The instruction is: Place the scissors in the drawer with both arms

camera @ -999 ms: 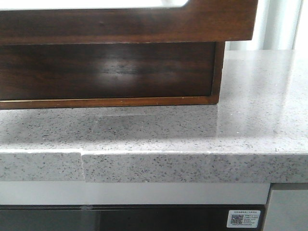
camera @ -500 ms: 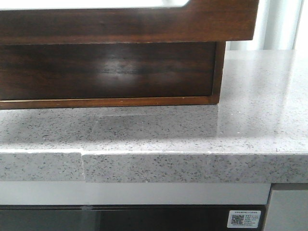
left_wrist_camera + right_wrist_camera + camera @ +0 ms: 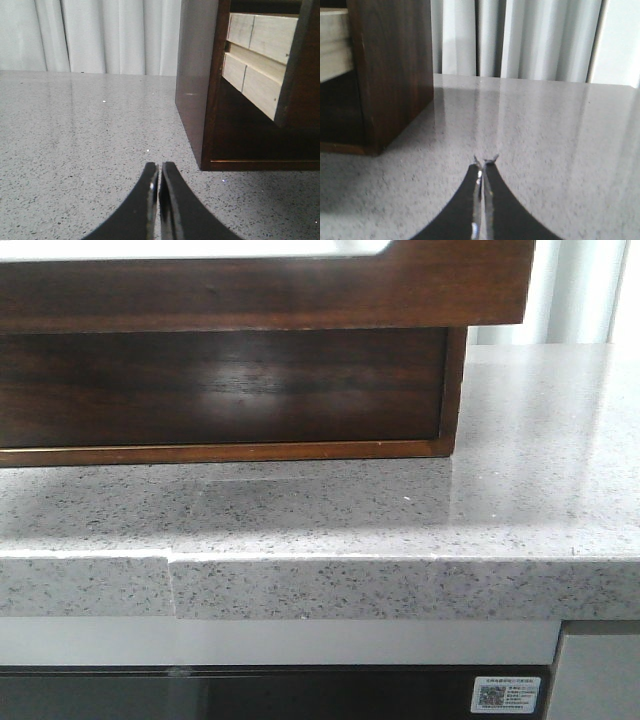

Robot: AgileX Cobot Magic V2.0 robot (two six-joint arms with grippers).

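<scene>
The scissors are not in any view. In the front view the drawer (image 3: pixel 300 290) stands pulled out at the top, a dark glossy front with a round-cornered cut-out in its top edge. It overhangs the wooden cabinet (image 3: pixel 250 390). No gripper shows in the front view. In the left wrist view my left gripper (image 3: pixel 159 167) is shut and empty, low over the countertop near the cabinet's corner (image 3: pixel 205 125). The pale wooden sides of pulled-out drawers (image 3: pixel 260 65) show there. In the right wrist view my right gripper (image 3: pixel 484 162) is shut and empty, off the cabinet's other side (image 3: pixel 390 65).
The cabinet stands on a speckled grey stone countertop (image 3: pixel 520 490) with a front edge (image 3: pixel 400 585) and a seam at its left. White curtains (image 3: pixel 530 40) hang behind the counter. A dark panel with a QR label (image 3: pixel 507 695) sits below the counter.
</scene>
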